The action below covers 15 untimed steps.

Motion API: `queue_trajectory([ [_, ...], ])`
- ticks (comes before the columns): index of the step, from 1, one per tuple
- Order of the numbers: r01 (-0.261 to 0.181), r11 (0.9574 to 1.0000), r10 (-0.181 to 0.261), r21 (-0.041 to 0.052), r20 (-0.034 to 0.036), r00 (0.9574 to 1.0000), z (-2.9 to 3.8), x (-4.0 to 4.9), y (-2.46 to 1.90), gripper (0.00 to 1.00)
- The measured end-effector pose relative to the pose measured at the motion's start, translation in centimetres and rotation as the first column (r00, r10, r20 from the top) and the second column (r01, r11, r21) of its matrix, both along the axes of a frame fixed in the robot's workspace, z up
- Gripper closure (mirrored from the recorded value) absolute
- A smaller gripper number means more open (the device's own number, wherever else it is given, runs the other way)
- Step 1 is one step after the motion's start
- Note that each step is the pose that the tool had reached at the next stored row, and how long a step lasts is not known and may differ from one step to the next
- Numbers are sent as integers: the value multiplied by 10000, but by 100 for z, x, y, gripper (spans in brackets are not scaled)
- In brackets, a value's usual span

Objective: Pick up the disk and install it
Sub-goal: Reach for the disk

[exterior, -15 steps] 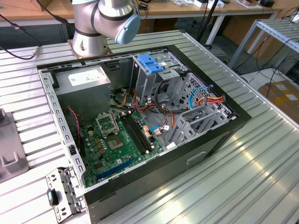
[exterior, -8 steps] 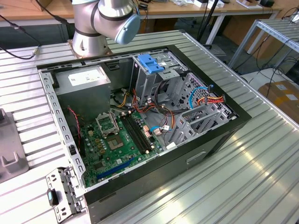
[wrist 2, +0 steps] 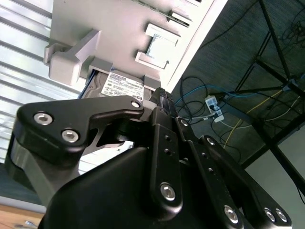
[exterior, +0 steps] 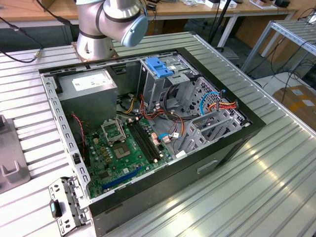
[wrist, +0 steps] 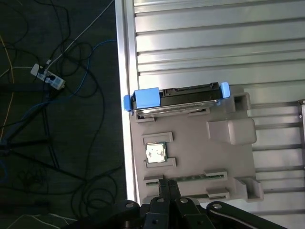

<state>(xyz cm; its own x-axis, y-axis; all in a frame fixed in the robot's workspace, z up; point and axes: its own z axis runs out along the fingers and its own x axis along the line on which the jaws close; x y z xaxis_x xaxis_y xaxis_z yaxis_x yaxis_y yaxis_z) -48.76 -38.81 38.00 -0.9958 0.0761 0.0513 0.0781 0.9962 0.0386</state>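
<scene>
First wrist view, nearest me: the gripper (wrist: 167,185), fingers seemingly pressed together on nothing, though I can't be sure. Beyond it a grey fixture (wrist: 190,138) sits on the slatted table (wrist: 214,43), and the disk (wrist: 178,99) stands on edge in its farthest slot, well apart from the gripper.
</scene>
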Motion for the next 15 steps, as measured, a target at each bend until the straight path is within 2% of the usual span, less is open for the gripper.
queue_trajectory([
  [15, -16, 10000, 16, -33, 1, 10000, -87, 67, 23, 90],
])
